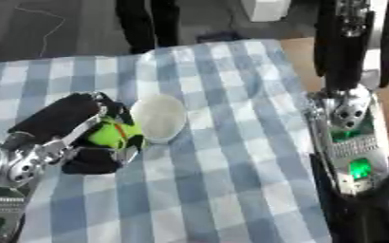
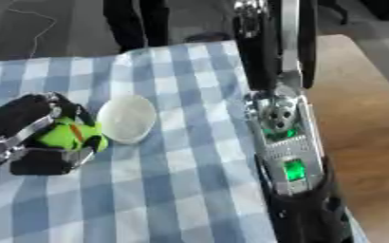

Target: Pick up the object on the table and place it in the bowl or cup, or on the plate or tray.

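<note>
One robot hand (image 1: pixel 73 137) (left) curled round lime-green rounded object (image 1: pixel 113 134), beside round white bowl (image 1: pixel 158 117)

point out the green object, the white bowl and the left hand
green object (image 1: pixel 111 134), left eye view, on its yellow-green body between the curled fingers
white bowl (image 1: pixel 159 116), left eye view, on its pale inner wall
left hand (image 1: pixel 61 118), left eye view, on the black back of the hand

L robot hand (image 1: pixel 69 128) low at left, fingers curled shut round smth; R forearm (image 2: pixel 285 142) stretched along right side.
</note>
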You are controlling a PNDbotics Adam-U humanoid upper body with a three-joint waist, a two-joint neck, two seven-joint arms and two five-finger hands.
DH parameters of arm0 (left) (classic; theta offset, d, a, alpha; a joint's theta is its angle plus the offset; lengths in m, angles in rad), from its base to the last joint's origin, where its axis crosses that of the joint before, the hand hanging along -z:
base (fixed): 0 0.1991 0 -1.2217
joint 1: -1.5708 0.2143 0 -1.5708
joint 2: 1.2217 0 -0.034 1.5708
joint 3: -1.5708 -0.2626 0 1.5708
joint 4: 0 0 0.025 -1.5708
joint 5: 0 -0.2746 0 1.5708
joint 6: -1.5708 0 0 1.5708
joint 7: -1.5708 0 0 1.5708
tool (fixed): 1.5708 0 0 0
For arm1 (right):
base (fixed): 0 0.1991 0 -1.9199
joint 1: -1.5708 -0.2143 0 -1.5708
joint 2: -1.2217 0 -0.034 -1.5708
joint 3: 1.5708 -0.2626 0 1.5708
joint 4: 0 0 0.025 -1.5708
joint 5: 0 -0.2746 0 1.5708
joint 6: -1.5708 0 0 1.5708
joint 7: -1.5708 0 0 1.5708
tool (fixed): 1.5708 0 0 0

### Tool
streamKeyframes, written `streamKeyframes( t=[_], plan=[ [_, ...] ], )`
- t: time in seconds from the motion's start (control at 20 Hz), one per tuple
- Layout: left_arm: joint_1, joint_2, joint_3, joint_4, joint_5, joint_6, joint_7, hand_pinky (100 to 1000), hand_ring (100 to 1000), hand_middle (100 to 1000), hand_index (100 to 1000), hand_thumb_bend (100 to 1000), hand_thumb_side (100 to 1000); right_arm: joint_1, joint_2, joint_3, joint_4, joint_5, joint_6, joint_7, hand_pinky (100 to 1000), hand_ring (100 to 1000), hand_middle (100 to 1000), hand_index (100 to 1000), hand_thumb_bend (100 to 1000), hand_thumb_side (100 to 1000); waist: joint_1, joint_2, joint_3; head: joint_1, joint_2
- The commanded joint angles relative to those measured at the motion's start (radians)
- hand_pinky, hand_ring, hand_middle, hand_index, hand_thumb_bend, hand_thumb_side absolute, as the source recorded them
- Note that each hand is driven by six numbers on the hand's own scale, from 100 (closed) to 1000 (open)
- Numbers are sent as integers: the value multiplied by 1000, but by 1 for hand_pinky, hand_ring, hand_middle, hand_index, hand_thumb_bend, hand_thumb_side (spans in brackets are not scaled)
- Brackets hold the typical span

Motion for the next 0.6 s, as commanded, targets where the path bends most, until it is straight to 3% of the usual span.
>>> streamKeyframes(
  t=[0.05, 0.45, 0.5, 0.6],
  plan=[
    [-21, 27, 18, -23, 18, -7, 57, 100, 100, 100, 146, 100, 609, -12, -6, 0, -13, 5, 0, -2, 550, 457, 583, 651, 100, 925, 3, -16, 2, -9, 6],
    [-41, 70, 10, -21, 66, -5, 296, 100, 100, 100, 109, 100, 646, -13, -2, 1, -13, 6, -2, -1, 550, 457, 584, 651, 100, 925, 7, -16, -5, -10, -5],
    [-47, 76, 2, -21, 72, -9, 321, 100, 100, 100, 103, 100, 617, -13, -2, 1, -13, 6, -2, -1, 550, 457, 584, 651, 100, 921, 7, -15, -6, -10, -8],
    [-57, 86, -17, -14, 78, -24, 366, 100, 100, 100, 100, 100, 656, -13, 0, 2, -13, 6, -3, -1, 550, 457, 584, 651, 100, 925, 7, -14, -9, -7, -14]
  ],
)
